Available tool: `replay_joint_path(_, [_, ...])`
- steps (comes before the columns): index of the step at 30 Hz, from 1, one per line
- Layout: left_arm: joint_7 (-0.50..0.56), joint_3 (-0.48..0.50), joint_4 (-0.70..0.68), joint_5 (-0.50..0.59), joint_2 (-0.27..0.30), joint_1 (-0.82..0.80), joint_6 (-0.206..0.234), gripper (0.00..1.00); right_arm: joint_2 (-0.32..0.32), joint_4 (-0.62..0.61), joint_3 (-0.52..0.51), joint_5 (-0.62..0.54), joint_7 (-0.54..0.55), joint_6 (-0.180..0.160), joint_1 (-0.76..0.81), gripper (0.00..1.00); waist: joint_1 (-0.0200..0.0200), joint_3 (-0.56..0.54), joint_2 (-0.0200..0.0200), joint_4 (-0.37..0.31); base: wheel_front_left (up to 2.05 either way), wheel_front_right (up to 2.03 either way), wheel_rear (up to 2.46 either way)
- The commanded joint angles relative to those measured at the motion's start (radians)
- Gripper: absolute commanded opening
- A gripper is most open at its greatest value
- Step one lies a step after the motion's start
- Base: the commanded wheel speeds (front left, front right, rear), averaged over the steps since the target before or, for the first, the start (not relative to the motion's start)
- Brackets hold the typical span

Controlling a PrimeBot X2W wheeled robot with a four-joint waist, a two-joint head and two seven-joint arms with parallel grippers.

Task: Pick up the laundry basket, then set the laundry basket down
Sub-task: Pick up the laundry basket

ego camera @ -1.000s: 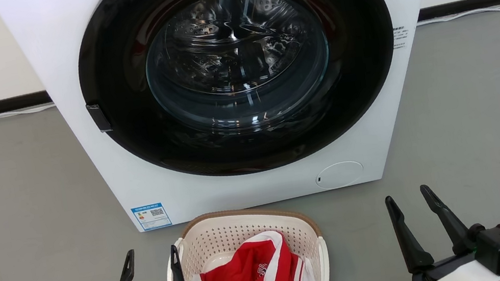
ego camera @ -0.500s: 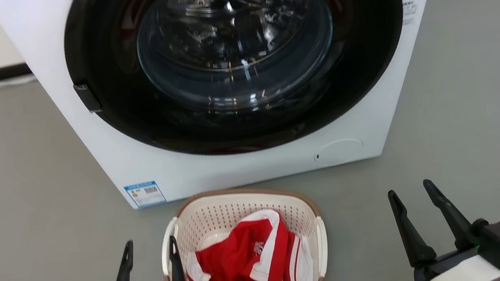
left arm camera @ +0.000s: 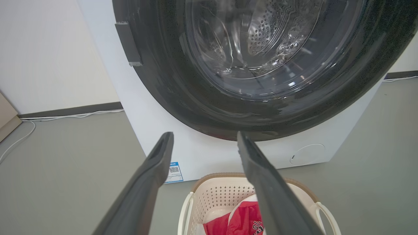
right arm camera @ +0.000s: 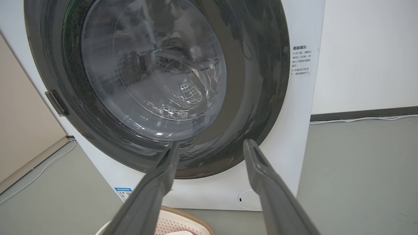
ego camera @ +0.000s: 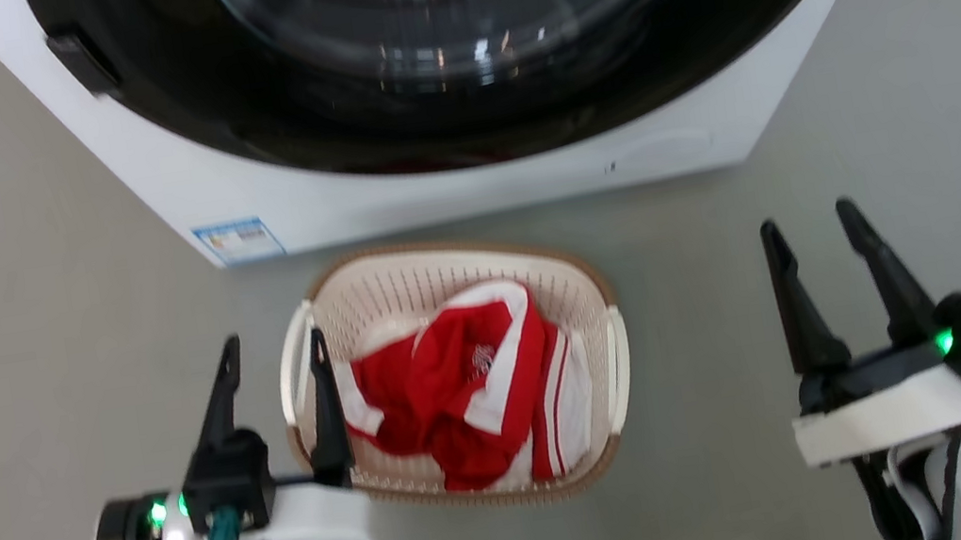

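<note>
The laundry basket [ego camera: 416, 284] is seen standing on the grey floor [ego camera: 23, 329], just before the lower front panel of the white washing machine [ego camera: 449, 189] and apart from it by a strip of floor; it is placed between the two grippers, nearer the left one. It is shown as a small cream plastic basket of rounded-rectangular shape; its walls are pierced with rows of small holes, and its top edge is trimmed with a brown woven-look rim [ego camera: 449, 247]. A white handle [ego camera: 296, 364] is fixed at its left side and another [ego camera: 618, 354] at its right; both are arched outward from the walls. Inside it a red and white garment [ego camera: 449, 379] is heaped, so that most of the bottom is hidden.

The left gripper [ego camera: 274, 339] is held with its jaws spread wide and nothing is gripped between them; in the head view its inner finger [ego camera: 326, 398] is laid across the basket's left edge, beside the left handle, though whether contact is made cannot be told. The right gripper [ego camera: 806, 215] is likewise held wide open and empty; it is kept well apart from the basket, over bare floor to its right. In the right wrist view a corner of the basket's rim is caught at the bottom edge, below the machine's dark round door [right arm camera: 254, 98].
</note>
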Motion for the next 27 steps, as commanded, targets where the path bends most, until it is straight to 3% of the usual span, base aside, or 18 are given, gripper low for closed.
replay_joint_path(1, [-0.006,0.035,-0.012,-0.006,0.005,-0.046,-0.005,1.00,-0.003,-0.032,0.021,-0.008,-0.011,0.007,-0.033,1.00,0.0000,0.084,0.0000,0.008,0.00,0.00,0.00])
replay_joint_path(12, [-0.006,0.055,0.183,-0.025,-0.012,-0.263,-0.042,1.00,-0.003,-0.062,0.004,-0.030,-0.011,0.007,-0.168,1.00,0.0000,0.295,0.0000,0.030,0.00,0.00,0.00])
replay_joint_path(22, [-0.006,0.087,0.472,-0.066,-0.017,-0.432,-0.086,1.00,-0.003,-0.077,0.007,-0.035,-0.011,0.007,-0.260,1.00,0.0000,0.427,0.0000,0.041,0.00,0.00,0.00])
replay_joint_path(27, [-0.006,0.102,0.555,-0.073,-0.018,-0.493,-0.084,1.00,-0.003,-0.089,0.005,-0.039,-0.011,0.007,-0.281,1.00,0.0000,0.473,0.0000,0.040,0.00,0.00,0.00])
